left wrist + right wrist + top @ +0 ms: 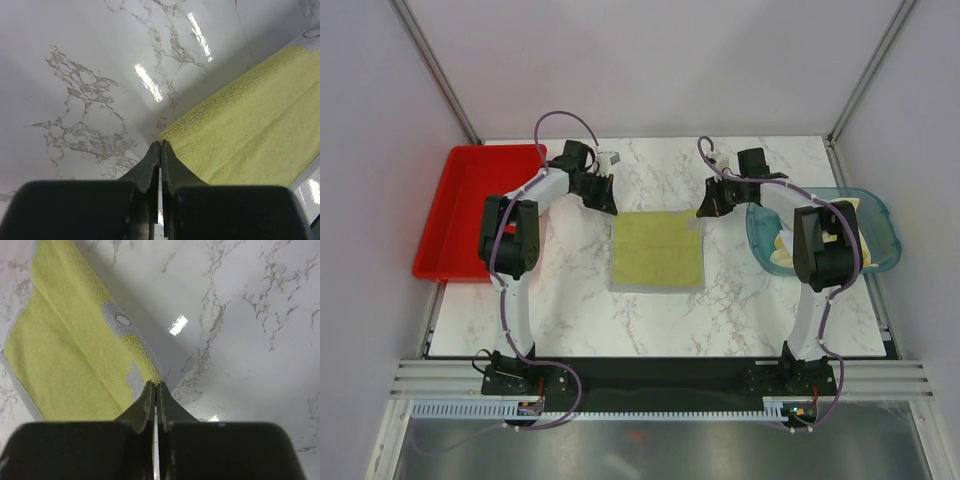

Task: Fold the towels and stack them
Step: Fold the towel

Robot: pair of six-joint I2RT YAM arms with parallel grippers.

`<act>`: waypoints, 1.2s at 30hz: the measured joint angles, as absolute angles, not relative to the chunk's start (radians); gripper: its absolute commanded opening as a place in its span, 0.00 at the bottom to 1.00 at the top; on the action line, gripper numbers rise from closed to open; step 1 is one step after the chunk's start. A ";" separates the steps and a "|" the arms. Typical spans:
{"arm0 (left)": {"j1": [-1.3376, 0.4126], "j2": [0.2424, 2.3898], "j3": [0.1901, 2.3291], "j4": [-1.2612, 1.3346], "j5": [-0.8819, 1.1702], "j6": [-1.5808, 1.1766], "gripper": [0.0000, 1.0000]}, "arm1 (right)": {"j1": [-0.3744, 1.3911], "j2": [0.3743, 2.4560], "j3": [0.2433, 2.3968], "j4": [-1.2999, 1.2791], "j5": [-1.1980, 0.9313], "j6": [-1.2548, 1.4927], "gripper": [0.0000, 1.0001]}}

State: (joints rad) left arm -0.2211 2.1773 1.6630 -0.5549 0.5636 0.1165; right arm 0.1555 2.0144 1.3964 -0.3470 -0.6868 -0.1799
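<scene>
On the surface, left tool and right tool are each pinching a far corner of the yellow-green towel, probably for an even fold.

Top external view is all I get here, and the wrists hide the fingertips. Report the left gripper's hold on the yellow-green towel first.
Observer: In the left wrist view, the left gripper is shut, with its tips right on a corner of the yellow-green towel.
Operator: Now the right one.
Observer: In the right wrist view, the right gripper is shut too, and the other far corner of the cloth runs into its tips.
Operator: Describe that corner.
Observer: A grey patch with a small oval mark shows on the yellow face near it.
</scene>
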 measured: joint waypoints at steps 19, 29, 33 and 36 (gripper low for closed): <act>-0.225 1.939 1.482 -0.459 0.560 0.099 0.02 | 0.166 1.811 1.193 -0.141 -0.675 -0.171 0.00; -0.238 1.853 1.382 -0.426 0.559 0.093 0.02 | 0.166 1.731 1.129 -0.128 -0.672 -0.157 0.00; -0.245 1.811 1.336 -0.416 0.559 0.092 0.02 | 0.167 1.687 1.100 -0.127 -0.672 -0.142 0.00; -0.256 1.783 1.301 -0.405 0.556 0.082 0.02 | 0.176 1.658 1.069 -0.128 -0.669 -0.129 0.00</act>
State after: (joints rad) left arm -0.2562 1.7832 1.3006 -0.4046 0.5556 0.0818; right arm 0.1757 1.6577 1.0687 -0.1276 -0.6685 -0.1291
